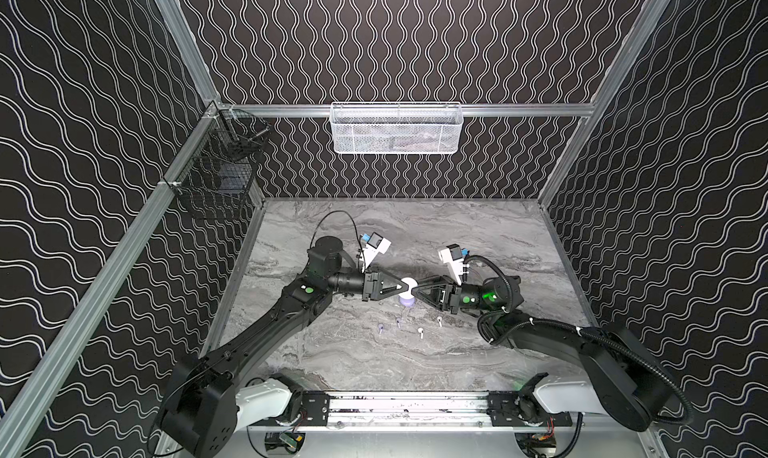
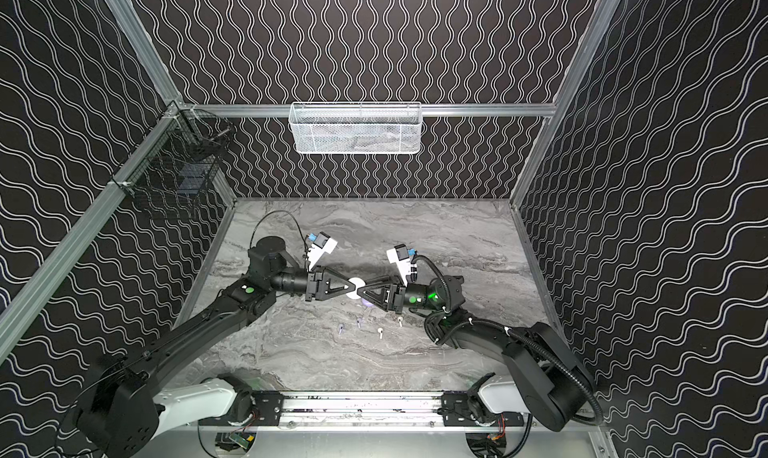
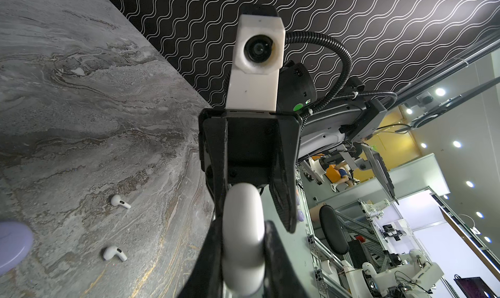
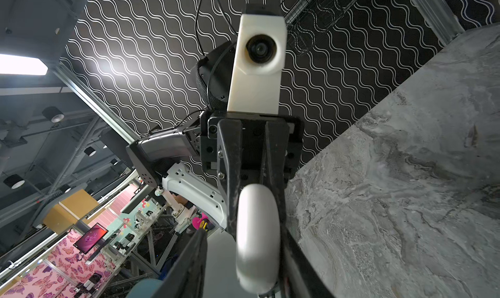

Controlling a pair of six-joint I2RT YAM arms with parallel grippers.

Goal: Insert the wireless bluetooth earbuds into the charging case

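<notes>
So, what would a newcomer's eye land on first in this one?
The two arms meet tip to tip over the middle of the table: the left gripper is shut on a white round case, while the right gripper stands open around its other side. A lavender case sits on the table close by, and four tiny earbuds lie loose in a row nearer the front.

Both top views were evenly lit and sharp — a soft shadow lay on the marble table (image 1: 457, 235) at frame centre. Wrist views bowed at the edges; a ceiling panel (image 4: 23, 64) blew out in the right wrist view, and the near white case (image 3: 243, 237) looked soft.
</notes>
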